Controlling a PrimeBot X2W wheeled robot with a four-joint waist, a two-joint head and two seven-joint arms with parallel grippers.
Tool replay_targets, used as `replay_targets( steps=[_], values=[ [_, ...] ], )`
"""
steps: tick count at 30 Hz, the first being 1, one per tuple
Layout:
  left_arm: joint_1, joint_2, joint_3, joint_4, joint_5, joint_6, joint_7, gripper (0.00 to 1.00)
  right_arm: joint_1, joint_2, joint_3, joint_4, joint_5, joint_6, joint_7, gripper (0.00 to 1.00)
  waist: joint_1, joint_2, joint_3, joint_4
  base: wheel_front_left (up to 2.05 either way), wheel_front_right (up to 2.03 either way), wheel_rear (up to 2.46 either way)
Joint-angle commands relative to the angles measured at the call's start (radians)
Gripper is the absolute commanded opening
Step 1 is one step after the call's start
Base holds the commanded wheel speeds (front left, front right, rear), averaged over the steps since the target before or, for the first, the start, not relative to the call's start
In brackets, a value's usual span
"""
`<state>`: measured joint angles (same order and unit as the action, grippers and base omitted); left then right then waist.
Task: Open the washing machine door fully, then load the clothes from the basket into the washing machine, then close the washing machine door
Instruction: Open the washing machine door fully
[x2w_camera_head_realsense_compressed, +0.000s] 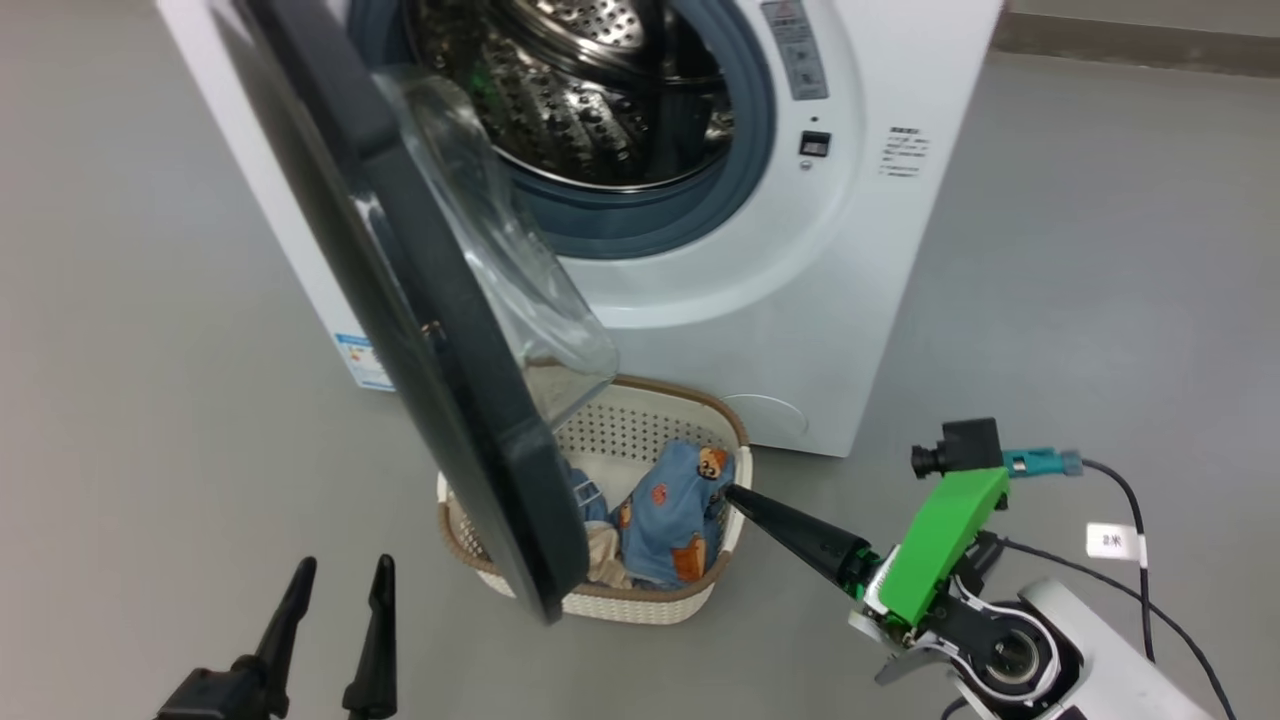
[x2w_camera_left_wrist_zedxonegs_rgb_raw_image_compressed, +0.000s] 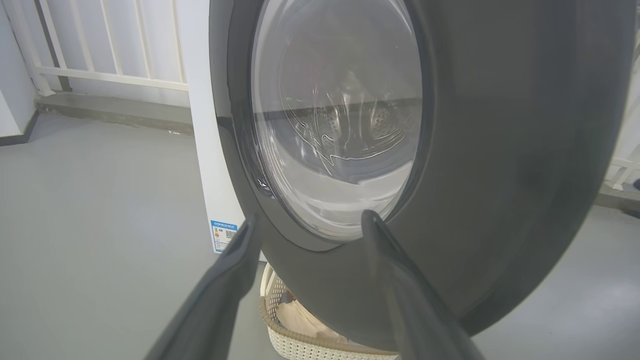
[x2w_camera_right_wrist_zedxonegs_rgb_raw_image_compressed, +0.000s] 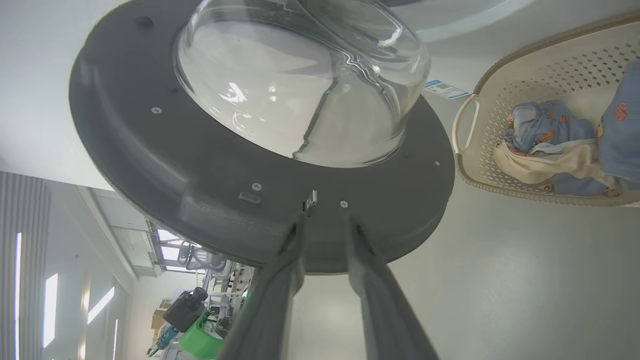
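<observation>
1. Washing machine (x2w_camera_head_realsense_compressed: 850, 300): the white front-loader stands on the grey floor (x2w_camera_head_realsense_compressed: 1080, 300). The steel perforated drum (x2w_camera_head_realsense_compressed: 580, 90) is exposed inside the grey rubber ring (x2w_camera_head_realsense_compressed: 745, 150). A blue label (x2w_camera_head_realsense_compressed: 360, 362) is fixed low on the front.

2. Washing machine door (x2w_camera_head_realsense_compressed: 440, 330): hinged on the robot's left and swung out partway, not flat against the cabinet. Its clear glass bowl (x2w_camera_head_realsense_compressed: 500, 230) bulges toward the drum. In the head view its lower edge covers the left part of the basket.

3. Basket (x2w_camera_head_realsense_compressed: 640, 425): on the floor just in front of the machine, below the opening.

4. Clothes (x2w_camera_head_realsense_compressed: 670, 510): all in the basket. Blue bear-print garments lie with a cream piece (x2w_camera_head_realsense_compressed: 605, 562) beside them.

5. Left end effector (x2w_camera_head_realsense_compressed: 344, 565): fingers spread apart and empty, low on the door's outer side. The left wrist view faces the door's glossy outer face.

6. Right end effector (x2w_camera_head_realsense_compressed: 738, 494): fingers parted by a narrow gap, gripping nothing. The tips are in the air at door height, well above the basket, aimed at the door's inner face and apart from it.
</observation>
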<state>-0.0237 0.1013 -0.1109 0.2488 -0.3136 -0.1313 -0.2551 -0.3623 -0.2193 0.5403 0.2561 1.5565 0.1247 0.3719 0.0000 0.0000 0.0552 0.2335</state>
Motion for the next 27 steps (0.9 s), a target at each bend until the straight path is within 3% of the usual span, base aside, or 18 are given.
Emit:
replay_targets(
  steps=[1,17,27],
  values=[
    [-0.012,0.015,0.041,-0.031,0.013,0.001,-0.007,1.0,0.008,-0.004,-0.005,-0.025,-0.002,0.006,-0.02,1.0,0.0,0.0,-0.013,-0.036,0.0,0.0,0.0],
    [0.006,0.021,0.095,-0.043,0.022,0.001,-0.007,1.0,0.099,-0.068,-0.04,0.014,-0.048,0.006,-0.217,1.0,0.0,0.0,-0.017,-0.147,0.0,0.0,0.0],
    [0.017,0.018,0.107,-0.042,0.023,0.001,-0.007,1.0,0.117,-0.173,0.063,0.079,-0.178,0.006,-0.51,1.0,0.0,0.0,-0.024,-0.166,0.0,0.0,0.0]
  ],
)
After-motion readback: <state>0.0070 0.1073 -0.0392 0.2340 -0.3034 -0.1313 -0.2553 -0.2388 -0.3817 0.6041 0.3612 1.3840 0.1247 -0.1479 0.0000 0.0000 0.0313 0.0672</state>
